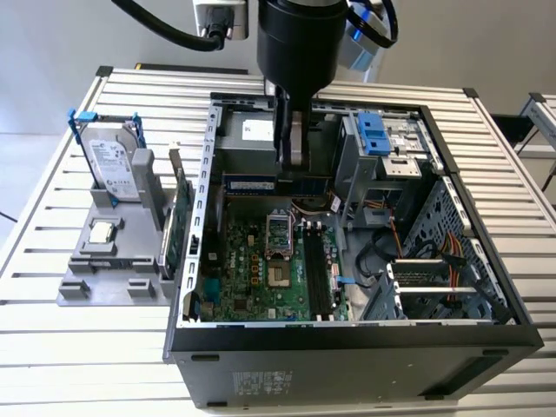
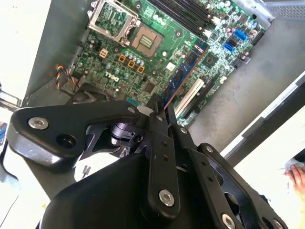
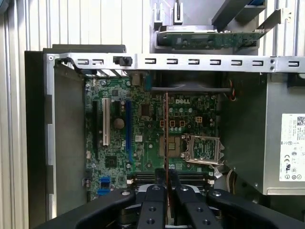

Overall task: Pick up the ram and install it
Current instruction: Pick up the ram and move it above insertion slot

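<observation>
The jaws are clamped on the ram (image 2: pixel 185 71), a thin bluish stick (held edge-on) jutting from between them. Beyond the jaws lies the motherboard (image 2: pixel 114 52) in an open case (image 1: pixel 347 356).

Slatted table (image 1: pixel 61 347) bears a computer case (image 1: pixel 347 369) and grey holder (image 1: pixel 109 288).

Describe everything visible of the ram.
The ram is a long, thin blue-green circuit-board stick with dark chips and an orange-looking edge. The gripper is shut on it, holding it above the motherboard inside the open case, not seated in any slot. The first wrist view shows it edge-on.
</observation>
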`<control>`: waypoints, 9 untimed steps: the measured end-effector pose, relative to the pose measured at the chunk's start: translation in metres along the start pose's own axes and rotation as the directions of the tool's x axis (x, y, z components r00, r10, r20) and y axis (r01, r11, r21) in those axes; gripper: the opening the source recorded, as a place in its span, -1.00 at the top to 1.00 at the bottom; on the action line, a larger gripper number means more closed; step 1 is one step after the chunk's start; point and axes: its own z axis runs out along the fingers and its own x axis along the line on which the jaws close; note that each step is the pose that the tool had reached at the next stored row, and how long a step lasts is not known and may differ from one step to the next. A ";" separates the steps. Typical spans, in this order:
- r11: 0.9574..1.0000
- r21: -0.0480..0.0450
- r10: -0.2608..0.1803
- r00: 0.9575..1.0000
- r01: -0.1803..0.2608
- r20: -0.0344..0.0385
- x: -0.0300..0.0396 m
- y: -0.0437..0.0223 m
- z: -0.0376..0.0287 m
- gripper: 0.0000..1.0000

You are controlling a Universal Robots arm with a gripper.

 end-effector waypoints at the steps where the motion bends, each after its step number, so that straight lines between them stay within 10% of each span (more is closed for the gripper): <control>1: 1.000 0.000 0.000 1.000 0.000 0.000 0.0000 -0.0015 -0.0001 1.00; 9: 1.000 0.000 0.005 1.000 -0.005 0.000 -0.0001 -0.0107 -0.0001 1.00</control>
